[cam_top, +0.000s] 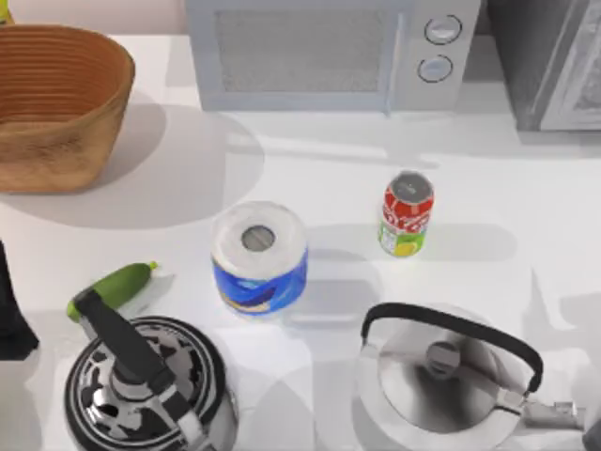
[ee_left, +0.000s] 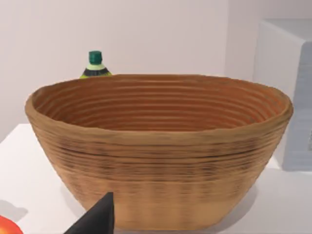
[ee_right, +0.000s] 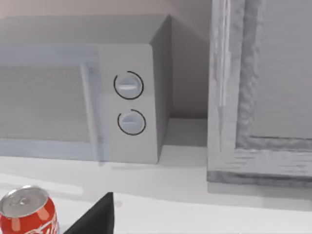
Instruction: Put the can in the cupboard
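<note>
Can [cam_top: 406, 214] upright on surface [cam_top: 488, 188], just ahead-left of right hand [ee_right: 97, 217]; cupboard [ee_right: 263, 87] beyond, door closed. Hand state: empty. Can prob. light, stiff, slick, so grip mid-body across sides.

We seem to be at a kitchen counter. A microwave [cam_top: 333, 52] with two round dials stands at the back of the white worktop [cam_top: 526, 188], with a grey cupboard [cam_top: 554, 61] beside it on the right. Two kettles [cam_top: 141, 385] sit at the front, and a woven basket [cam_top: 56, 103], a paper roll [cam_top: 260, 256], a drink can [cam_top: 406, 214] and a cucumber [cam_top: 113, 289] lie about.
</note>
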`<state>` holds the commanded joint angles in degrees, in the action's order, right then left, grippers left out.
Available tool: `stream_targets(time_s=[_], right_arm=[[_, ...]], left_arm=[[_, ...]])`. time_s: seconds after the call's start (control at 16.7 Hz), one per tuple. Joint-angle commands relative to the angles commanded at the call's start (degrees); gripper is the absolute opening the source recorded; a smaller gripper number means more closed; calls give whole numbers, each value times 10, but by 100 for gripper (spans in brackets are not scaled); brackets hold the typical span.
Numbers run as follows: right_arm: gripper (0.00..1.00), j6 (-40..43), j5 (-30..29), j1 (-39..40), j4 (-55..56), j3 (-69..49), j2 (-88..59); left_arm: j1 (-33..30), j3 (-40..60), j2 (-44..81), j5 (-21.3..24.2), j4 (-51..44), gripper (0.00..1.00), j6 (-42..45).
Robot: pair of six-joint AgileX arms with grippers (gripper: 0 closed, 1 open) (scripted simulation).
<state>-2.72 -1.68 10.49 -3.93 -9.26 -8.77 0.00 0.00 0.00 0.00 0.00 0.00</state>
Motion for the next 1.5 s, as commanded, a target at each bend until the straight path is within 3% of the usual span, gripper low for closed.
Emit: stream_targets(time_s=[0.42,1.02,1.5], right_arm=[[100,-77,-87,153,-37,-214,-314],[100,-239,-235,276,-31,-450,-851],[100,-301,-263,303,-32,-482,-956]], left_arm=[[0,0,0,0,0,100,0],[0,0,0,0,0,100,0],[0,0,0,0,0,100,0]])
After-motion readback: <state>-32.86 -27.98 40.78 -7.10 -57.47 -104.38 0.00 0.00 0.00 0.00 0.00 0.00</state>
